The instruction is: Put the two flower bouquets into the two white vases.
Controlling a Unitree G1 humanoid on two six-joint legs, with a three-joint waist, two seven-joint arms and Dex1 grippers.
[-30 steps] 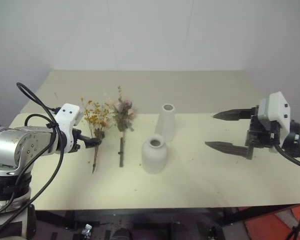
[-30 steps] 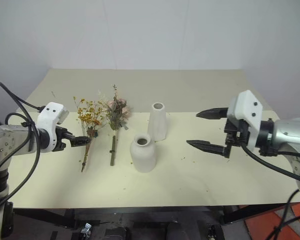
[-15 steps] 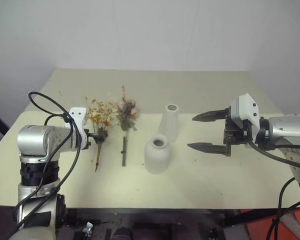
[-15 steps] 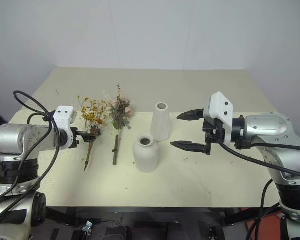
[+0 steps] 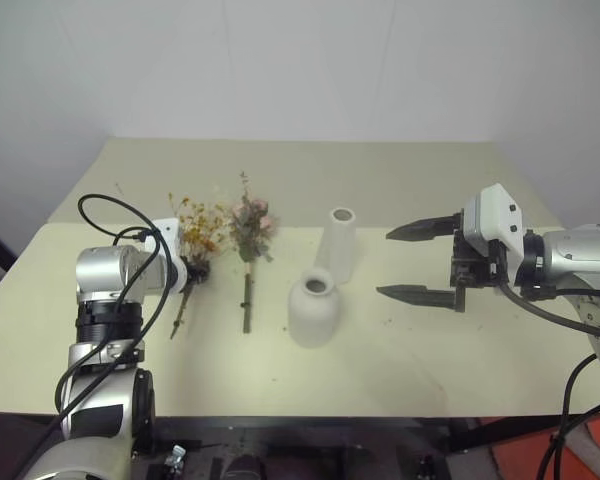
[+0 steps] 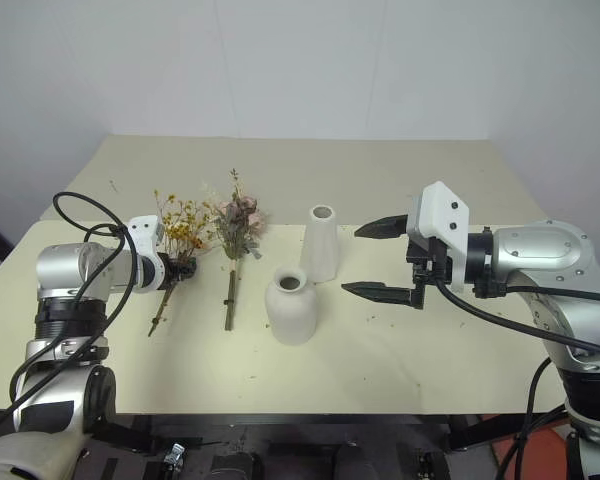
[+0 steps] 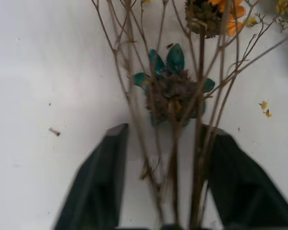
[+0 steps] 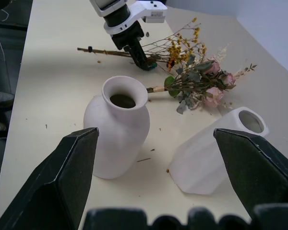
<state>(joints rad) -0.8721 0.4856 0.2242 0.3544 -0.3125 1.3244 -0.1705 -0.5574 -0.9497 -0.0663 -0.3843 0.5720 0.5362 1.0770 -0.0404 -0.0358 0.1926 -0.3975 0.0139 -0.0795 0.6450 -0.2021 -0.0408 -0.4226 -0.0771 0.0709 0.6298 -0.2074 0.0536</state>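
A pale cream bench (image 5: 400,180) stands before a plain white wall. On the robot's left side of it lies a bouquet of tiny yellow-orange dried blooms on thin brown stems (image 5: 193,240), its flower heads pointing toward the wall and its stems toward the near edge. The left arm's black two-fingered tool (image 7: 164,172) sits at this bouquet just below the blooms. In the left wrist view its two fingers (image 7: 102,177) stand on either side of the thin stems, narrowed around them, with a little space showing between the stems and each finger; whether they pinch the stems cannot be told.

Just beside this bouquet, toward the middle of the bench, lies a second bouquet of pink and cream blooms with dark leaves and pale feathery sprigs (image 5: 249,228), flat on the bench, its stem pointing to the near edge.

Near the middle stand two matte white ceramic vases, both upright. The short, round-bellied vase with a narrow neck (image 5: 313,309) is nearer the front edge. The tall, slim, tapering vase (image 5: 337,245) stands just behind it, slightly to the right.

The right arm's black tool (image 5: 417,262) hovers above the bench to the right of the vases, pointing toward them, its fingers spread wide and holding nothing.
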